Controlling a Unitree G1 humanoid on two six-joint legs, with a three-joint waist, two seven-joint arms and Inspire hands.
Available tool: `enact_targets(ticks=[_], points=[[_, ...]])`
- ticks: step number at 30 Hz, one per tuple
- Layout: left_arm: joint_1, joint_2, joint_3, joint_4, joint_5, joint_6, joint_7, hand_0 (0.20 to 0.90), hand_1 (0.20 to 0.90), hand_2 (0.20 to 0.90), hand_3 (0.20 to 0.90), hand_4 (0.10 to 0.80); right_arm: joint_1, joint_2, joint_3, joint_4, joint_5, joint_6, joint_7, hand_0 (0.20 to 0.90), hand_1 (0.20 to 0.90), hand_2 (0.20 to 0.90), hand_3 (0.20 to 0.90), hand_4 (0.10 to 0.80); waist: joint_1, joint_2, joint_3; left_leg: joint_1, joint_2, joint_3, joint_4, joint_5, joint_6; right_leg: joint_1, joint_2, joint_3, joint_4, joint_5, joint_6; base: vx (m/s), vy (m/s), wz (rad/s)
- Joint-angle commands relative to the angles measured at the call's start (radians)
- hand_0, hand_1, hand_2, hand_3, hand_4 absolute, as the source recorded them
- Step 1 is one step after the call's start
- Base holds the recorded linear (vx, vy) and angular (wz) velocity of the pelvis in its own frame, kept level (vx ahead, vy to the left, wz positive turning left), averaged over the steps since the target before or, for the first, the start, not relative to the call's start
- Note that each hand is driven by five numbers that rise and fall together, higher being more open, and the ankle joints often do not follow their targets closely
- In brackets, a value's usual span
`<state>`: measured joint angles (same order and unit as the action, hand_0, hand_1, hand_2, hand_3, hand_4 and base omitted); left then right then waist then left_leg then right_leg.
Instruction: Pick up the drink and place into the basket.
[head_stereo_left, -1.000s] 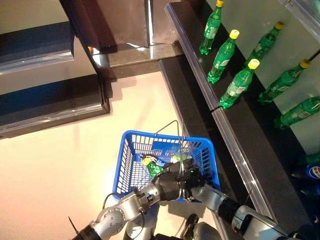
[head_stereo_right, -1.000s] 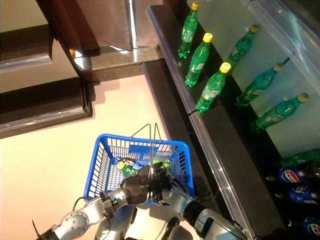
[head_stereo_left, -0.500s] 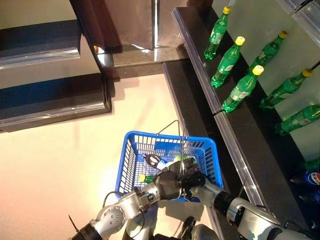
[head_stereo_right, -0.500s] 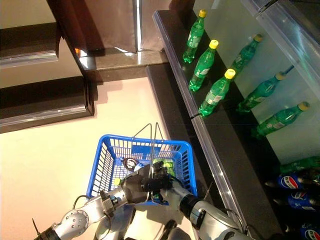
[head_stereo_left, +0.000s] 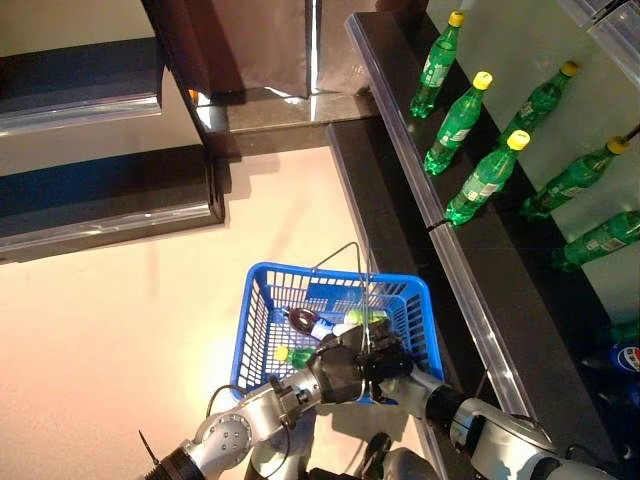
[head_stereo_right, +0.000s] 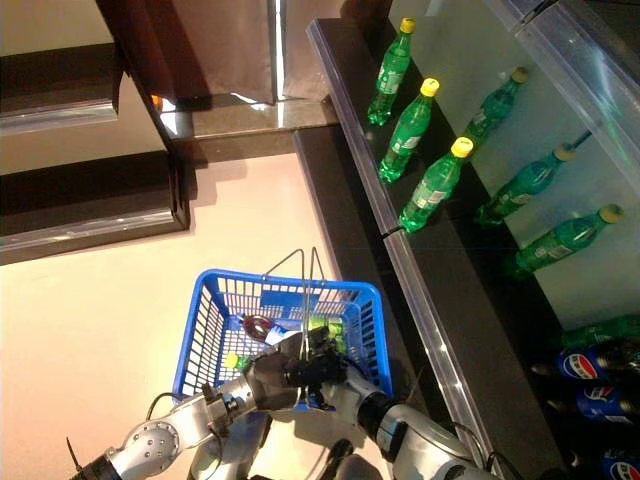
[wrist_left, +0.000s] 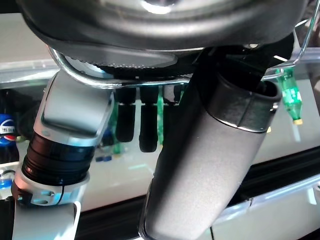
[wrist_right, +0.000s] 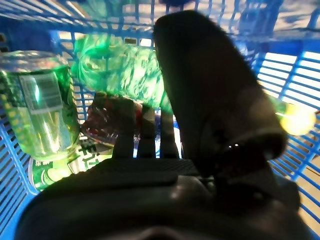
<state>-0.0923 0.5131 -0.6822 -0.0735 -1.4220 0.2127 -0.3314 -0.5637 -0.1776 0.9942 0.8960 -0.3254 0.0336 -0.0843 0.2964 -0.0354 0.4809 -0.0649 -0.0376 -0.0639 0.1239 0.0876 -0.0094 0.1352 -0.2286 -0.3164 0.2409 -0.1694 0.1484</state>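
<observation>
A blue wire basket (head_stereo_left: 252, 325) hangs low in front of me, with several drinks lying in it. A green bottle with a yellow cap (head_stereo_left: 295, 356) is near its close wall. Another green bottle (wrist_right: 125, 70) and a dark-ended bottle (head_stereo_left: 303, 321) lie further in. My left hand (head_stereo_left: 338, 368) is at the close rim, fingers (wrist_left: 145, 122) curled over the metal handle (wrist_left: 125, 82). My right hand (head_stereo_left: 388, 358) reaches into the basket beside it. Its fingers (wrist_right: 145, 142) point down over the bottles and hold the yellow-capped one.
A dark shelf (head_stereo_left: 400, 140) runs along the right and carries a row of upright green bottles (head_stereo_left: 487, 180). Blue-labelled cola bottles (head_stereo_right: 590, 365) stand lower on the right. Dark low furniture (head_stereo_left: 110, 200) lies to the far left across the pale floor (head_stereo_left: 120, 320).
The yellow-capped bottle has moved toward the basket's close wall, uncovering the dark-ended bottle behind it. The camera shifted slightly a second ago. Both hands have stayed at the rim.
</observation>
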Motion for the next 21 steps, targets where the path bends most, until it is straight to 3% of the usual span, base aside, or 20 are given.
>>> enact_targets(ticks=[1, 7, 10, 15, 21], points=[[-0.118, -0.316, -0.054, -0.389, -0.11, -0.077, -0.23, 0.3, 0.3, 0.3, 0.2, 0.1, -0.023, 0.092, 0.011, -0.001, -0.033, -0.034, -0.089, 0.9, 0.9, 0.9, 0.9, 0.8, -0.006, -0.003, -0.196, -0.005, 0.066, -0.006, 0.133, -0.115, -0.06, -0.088, -0.046, 0.033, -0.118, 0.28, 0.1, 0.0, 0.0, 0.0], [-0.073, -0.292, -0.004, -0.392, -0.09, -0.121, -0.179, 0.3, 0.3, 0.3, 0.2, 0.1, 0.02, 0.024, -0.034, -0.154, 0.039, -0.012, -0.185, 0.9, 0.9, 0.9, 0.9, 0.8, -0.02, -0.017, -0.23, 0.025, 0.078, 0.007, 0.109, -0.109, -0.066, -0.071, -0.038, 0.038, -0.126, 0.274, 0.096, 0.017, 0.013, -0.02], [-0.041, -0.274, 0.044, -0.402, -0.078, -0.134, -0.159, 0.3, 0.3, 0.3, 0.2, 0.1, 0.06, -0.037, -0.054, -0.297, 0.059, 0.043, -0.2, 0.9, 0.9, 0.9, 0.9, 0.8, -0.032, -0.016, -0.241, 0.043, 0.085, 0.016, 0.092, -0.104, -0.069, -0.063, -0.036, 0.043, -0.13, 0.27, 0.093, -0.009, 0.044, -0.09], [0.024, -0.242, 0.179, -0.43, -0.098, -0.14, -0.148, 0.3, 0.3, 0.3, 0.2, 0.1, 0.188, -0.177, -0.14, -0.566, 0.047, 0.098, -0.193, 0.9, 0.9, 0.9, 0.9, 0.8, -0.067, -0.01, -0.259, 0.072, 0.094, 0.046, 0.056, -0.096, -0.071, -0.055, -0.035, 0.06, -0.14, 0.262, 0.086, -0.072, 0.094, -0.15], [0.07, -0.203, 0.257, -0.457, -0.087, -0.183, -0.175, 0.3, 0.3, 0.3, 0.2, 0.1, 0.302, -0.271, -0.237, -0.671, 0.024, 0.064, -0.178, 0.9, 0.9, 0.9, 0.9, 0.8, -0.094, 0.0, -0.272, 0.104, 0.104, 0.07, 0.02, -0.083, -0.075, -0.039, -0.032, 0.067, -0.153, 0.253, 0.073, -0.067, 0.086, -0.14]])
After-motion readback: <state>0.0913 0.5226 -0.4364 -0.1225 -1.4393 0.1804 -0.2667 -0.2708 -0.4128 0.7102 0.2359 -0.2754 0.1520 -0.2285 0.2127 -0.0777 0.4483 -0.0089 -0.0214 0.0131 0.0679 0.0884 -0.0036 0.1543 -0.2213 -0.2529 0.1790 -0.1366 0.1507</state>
